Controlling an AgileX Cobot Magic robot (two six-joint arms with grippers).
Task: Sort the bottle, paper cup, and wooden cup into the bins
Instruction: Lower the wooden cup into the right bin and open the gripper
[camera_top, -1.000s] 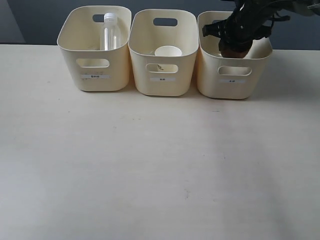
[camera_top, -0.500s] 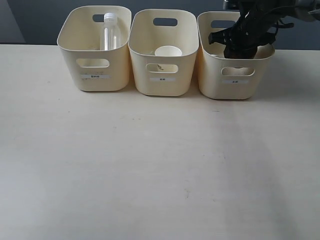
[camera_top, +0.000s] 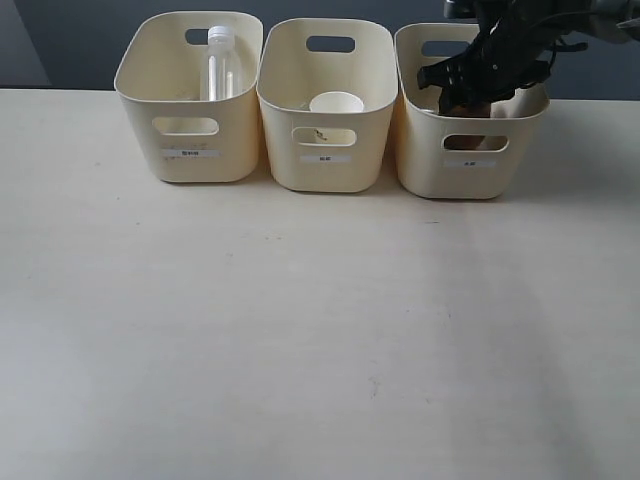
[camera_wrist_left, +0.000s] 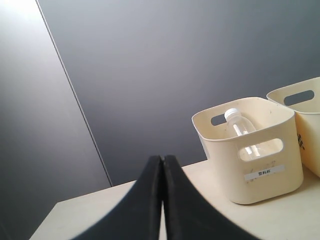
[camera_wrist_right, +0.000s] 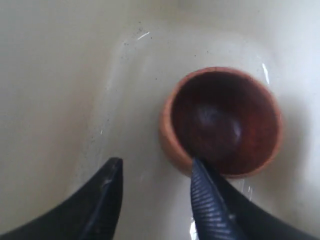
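Observation:
The wooden cup (camera_wrist_right: 222, 122) stands upright on the floor of the right bin (camera_top: 470, 170), its brown side showing through the handle cutout (camera_top: 468, 143). My right gripper (camera_wrist_right: 156, 162) hangs open inside that bin (camera_top: 480, 75). One finger lies over the cup's rim, the other beside it over the bin floor. The bottle (camera_top: 221, 65) stands in the left bin (camera_top: 190, 120) and also shows in the left wrist view (camera_wrist_left: 245, 132). The paper cup (camera_top: 336, 103) sits in the middle bin (camera_top: 325, 140). My left gripper (camera_wrist_left: 162, 157) is shut on nothing, outside the exterior view.
The three bins stand side by side along the far edge of the pale table (camera_top: 300, 330). A dark wall (camera_wrist_left: 175, 60) rises behind them.
My right gripper lowered the wooden cup into the right bin, then opened and let it go. The bottle, the paper cup and the left gripper have not moved.

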